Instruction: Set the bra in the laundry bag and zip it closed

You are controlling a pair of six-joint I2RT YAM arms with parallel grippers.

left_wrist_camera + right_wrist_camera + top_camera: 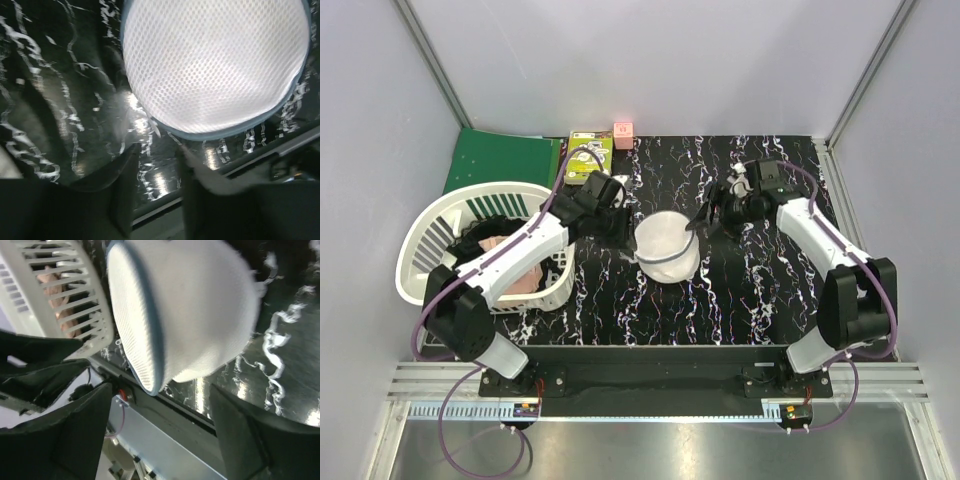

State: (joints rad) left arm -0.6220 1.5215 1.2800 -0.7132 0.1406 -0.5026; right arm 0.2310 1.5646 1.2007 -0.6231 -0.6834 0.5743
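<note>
- Laundry bag [667, 247], one only, stood mid-surface [760, 300], well apart from every edge, with marbled top showing before and behind it.
- Left gripper [159, 152] was open just beside the bag's left rim, holding nothing.
- Right gripper [160, 395] gaped wide at the bag's right side, also holding nothing.
- One white basket [430, 240] crowded the left edge.
- One green folder [500, 160] and one small box [590, 155] lined the far edge.

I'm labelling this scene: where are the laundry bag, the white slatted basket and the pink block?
laundry bag [665, 238], top external view, on its white mesh top.
white slatted basket [425, 245], top external view, on its left slatted wall.
pink block [623, 131], top external view, on its top face.
</note>
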